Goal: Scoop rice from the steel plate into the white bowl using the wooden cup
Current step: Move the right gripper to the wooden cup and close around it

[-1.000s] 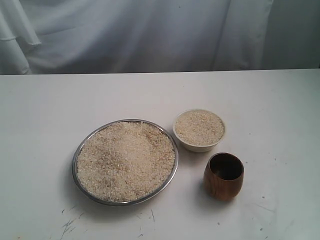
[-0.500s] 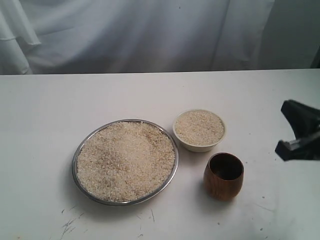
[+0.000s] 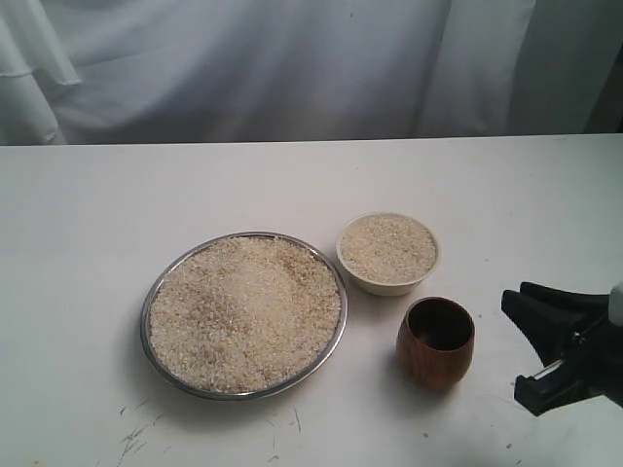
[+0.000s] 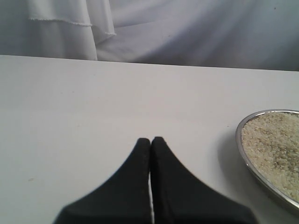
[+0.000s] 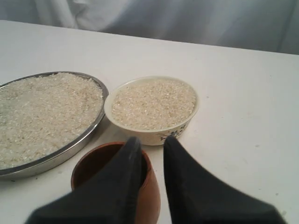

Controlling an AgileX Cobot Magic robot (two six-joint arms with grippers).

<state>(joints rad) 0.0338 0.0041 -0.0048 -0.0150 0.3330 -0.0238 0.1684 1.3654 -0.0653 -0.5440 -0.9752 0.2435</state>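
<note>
Rice (image 3: 243, 311) fills the steel plate (image 3: 144, 326) at centre left. Just right of it, the white bowl (image 3: 389, 286) also holds rice. The wooden cup (image 3: 435, 352) stands upright in front of the bowl, dark inside. My right gripper (image 3: 522, 346) is open, a short way right of the cup and not touching it. In the right wrist view that gripper (image 5: 152, 140) looks over the cup (image 5: 152, 198) toward the bowl (image 5: 154, 136) and plate (image 5: 70, 149). My left gripper (image 4: 150, 140) is shut over bare table, with the plate's rim (image 4: 240, 144) to one side.
A white table (image 3: 292, 185) carries everything, with a white cloth backdrop (image 3: 292, 68) behind its far edge. Dark scuff marks (image 3: 131, 443) show near the front edge.
My right gripper has come in from the right edge, then moved down and left toward the wooden cup. The plate, bowl and cup have not moved.
</note>
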